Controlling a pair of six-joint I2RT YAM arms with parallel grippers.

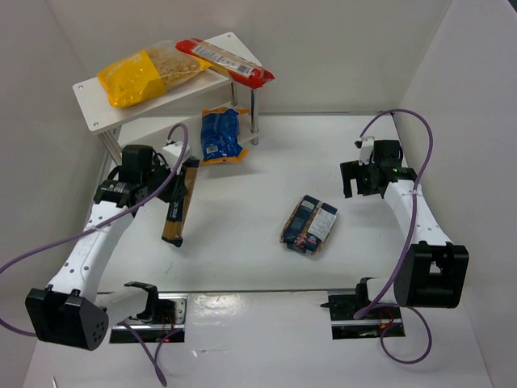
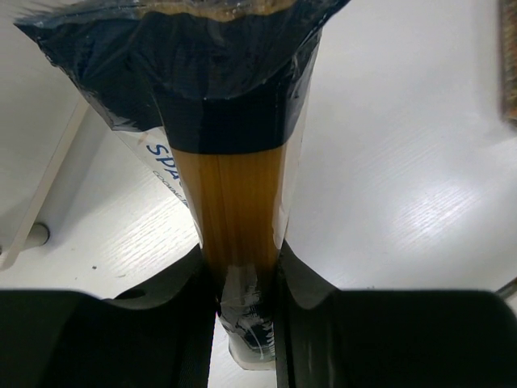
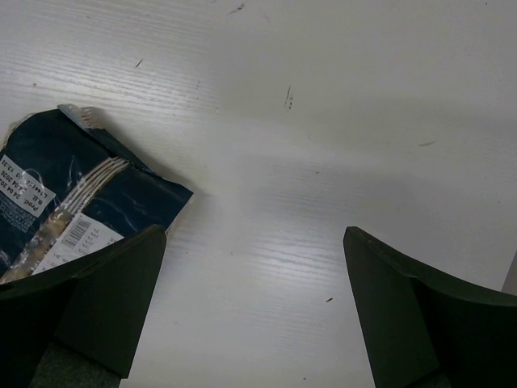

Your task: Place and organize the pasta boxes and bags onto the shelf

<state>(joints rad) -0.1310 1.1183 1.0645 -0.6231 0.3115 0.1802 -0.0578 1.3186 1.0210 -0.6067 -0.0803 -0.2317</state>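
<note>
Left pincer [image 2: 242,287] clamps the spaghetti packet [image 2: 238,190] (near one end); right pincer [image 3: 254,242] stands wide apart.

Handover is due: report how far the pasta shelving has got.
Done: yellow-and-clear bag and long red packet lie atop the shelf, blue bag on the lower shelf. In hand: left gripper shut on the spaghetti packet. To do: dark blue box; right gripper open, empty.
</note>
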